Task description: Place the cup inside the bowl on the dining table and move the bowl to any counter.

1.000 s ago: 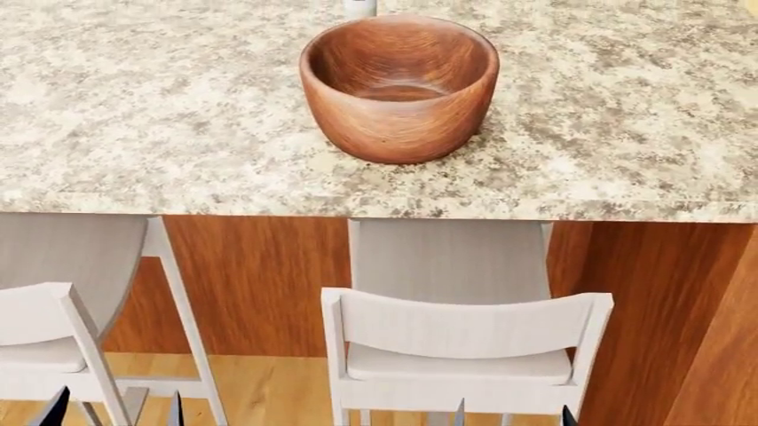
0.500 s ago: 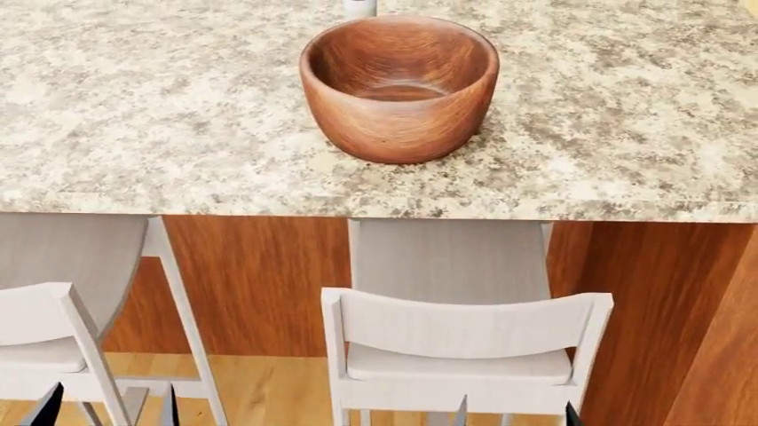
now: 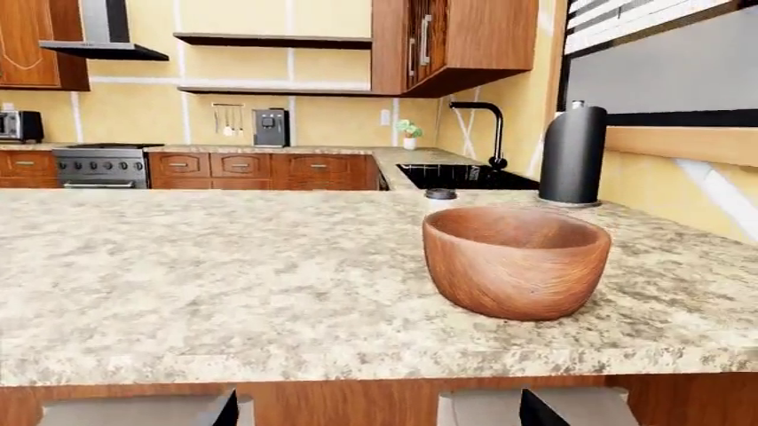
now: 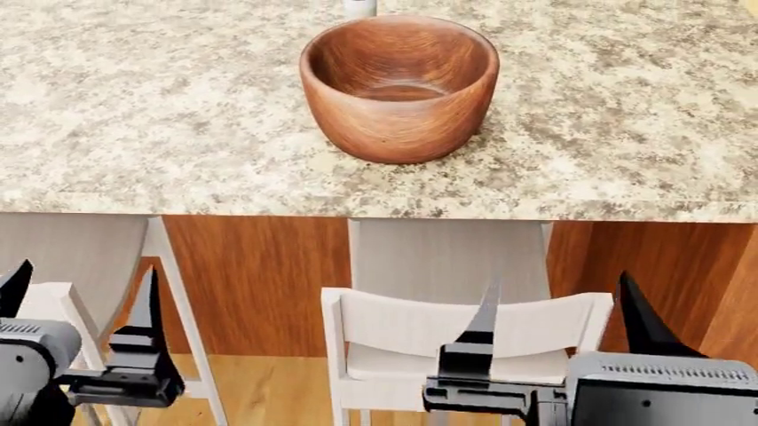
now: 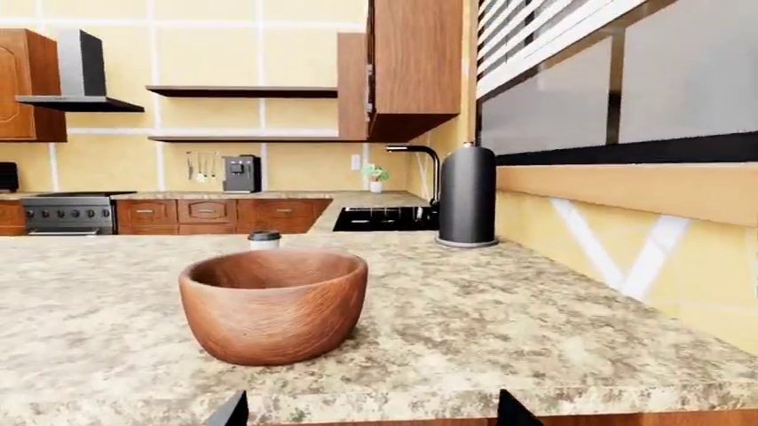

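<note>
The dining table (image 4: 142, 133) fills the space ahead of both grippers, its pale speckled tabletop lying above and beyond their fingertips in the head view, with a reddish wood panel beneath its front edge. Past its far end, well beyond both grippers, the counter (image 3: 414, 158) runs along the back wall with a dark sink set into it and wooden cabinets below. A white chair (image 4: 462, 342) stands tucked under the tabletop directly in front of the right gripper, and a second chair (image 4: 48, 328) stands just beside the left gripper.

The bowl (image 4: 399, 84) sits upright on the tabletop near its front edge, ahead of the right gripper and off to the right of the left gripper; its wooden hollow holds nothing. A black cylinder (image 5: 468, 195) stands upright on the tabletop farther off, beyond the bowl and toward the wall on the right.

The right gripper (image 4: 556, 342) is below the tabletop edge, its fingers spread wide and holding nothing. The left gripper (image 4: 81, 311) is at a similar height, likewise spread and empty.

The cup (image 5: 264, 240) stands upright just behind the bowl, on the side away from both grippers, only its dark lid and upper part showing.
</note>
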Motion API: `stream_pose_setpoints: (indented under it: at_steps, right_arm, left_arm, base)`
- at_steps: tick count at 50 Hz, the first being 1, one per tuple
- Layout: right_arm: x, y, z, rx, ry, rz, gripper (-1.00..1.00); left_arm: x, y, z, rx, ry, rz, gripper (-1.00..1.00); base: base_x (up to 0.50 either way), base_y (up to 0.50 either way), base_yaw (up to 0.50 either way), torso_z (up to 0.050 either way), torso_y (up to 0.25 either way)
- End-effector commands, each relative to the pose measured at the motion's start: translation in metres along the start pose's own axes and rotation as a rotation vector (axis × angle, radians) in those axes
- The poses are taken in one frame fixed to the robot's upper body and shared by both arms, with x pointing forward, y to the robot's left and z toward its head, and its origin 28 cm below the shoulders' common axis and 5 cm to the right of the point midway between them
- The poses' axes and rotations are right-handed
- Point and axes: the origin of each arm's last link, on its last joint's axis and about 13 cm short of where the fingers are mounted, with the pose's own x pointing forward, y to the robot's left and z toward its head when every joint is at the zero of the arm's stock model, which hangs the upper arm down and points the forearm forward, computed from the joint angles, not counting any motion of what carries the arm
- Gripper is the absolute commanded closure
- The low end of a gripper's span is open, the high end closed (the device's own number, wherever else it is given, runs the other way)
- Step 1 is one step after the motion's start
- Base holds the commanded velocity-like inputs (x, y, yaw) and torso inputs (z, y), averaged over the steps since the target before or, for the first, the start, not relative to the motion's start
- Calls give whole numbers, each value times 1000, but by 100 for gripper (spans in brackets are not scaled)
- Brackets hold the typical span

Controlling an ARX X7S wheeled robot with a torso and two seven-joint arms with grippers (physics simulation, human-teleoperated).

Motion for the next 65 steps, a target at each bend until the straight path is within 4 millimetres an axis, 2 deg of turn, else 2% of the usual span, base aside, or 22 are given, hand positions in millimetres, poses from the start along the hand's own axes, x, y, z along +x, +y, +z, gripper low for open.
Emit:
stream_pose_setpoints:
  at_steps: [1, 3, 4, 5, 6, 8, 11, 16, 20, 28, 39, 44, 51, 54, 65]
  right_arm:
    - [23, -12, 58, -60, -98, 32, -100]
    - [33, -18, 61, -63, -85, 32, -100]
    - [40, -22, 67, -59, -87, 30, -100]
    - [45, -25, 71, -58, -89, 28, -100]
    - [49, -27, 74, -59, -92, 27, -100]
    - [61, -31, 80, -41, -69, 41, -100]
    - [75, -34, 90, -39, -76, 47, -100]
    - [87, -39, 112, 6, -64, 90, -100]
    - [94, -44, 129, 4, -60, 112, -100]
    - [101, -50, 133, -54, -25, 105, -100]
    - [94, -46, 128, -26, 12, 105, -100]
    - [92, -45, 125, -50, 27, 103, -100]
    - [92, -45, 125, -11, 41, 92, -100]
    - [92, -45, 125, -12, 44, 85, -100]
    - [92, -45, 125, -23, 17, 61, -100]
  left_arm:
    - [5, 5, 64, 104, -52, -93, -100]
    - [9, 9, 72, 53, -44, -98, -100]
    - [11, 12, 80, 125, -49, -101, -100]
    - [13, 13, 88, 51, -59, -122, -100]
    - [14, 17, 93, 52, -60, -110, -100]
    - [26, 23, 107, 46, -57, -102, -100]
    - [31, 25, 127, 94, -70, -134, -100]
    - [38, 32, 145, 171, -46, -136, -100]
    - [41, 41, 165, 133, -57, -120, -100]
    - [55, 47, 190, 128, -41, -143, -100]
    - [68, 51, 205, 116, -14, -156, -100]
    - [70, 51, 203, 114, 7, -165, -100]
    - [61, 57, 198, 96, 21, -154, -100]
    - [62, 55, 189, 85, 38, -156, -100]
    - [61, 57, 191, 89, 34, -166, -100]
  base:
    - [0, 0, 0, 0, 0]
    - [0, 0, 0, 0, 0]
    - [0, 0, 0, 0, 0]
    - [0, 0, 0, 0, 0]
    - [0, 0, 0, 0, 0]
    - [0, 0, 0, 0, 0]
    - [0, 0, 0, 0, 0]
    - [0, 0, 0, 0, 0]
    - [0, 0, 0, 0, 0]
    - [0, 0, 0, 0, 0]
    - [0, 0, 0, 0, 0]
    - [0, 0, 0, 0, 0]
    - [59, 0, 0, 0, 0]
    - [344, -1, 0, 0, 0]
    - [488, -1, 0, 0, 0]
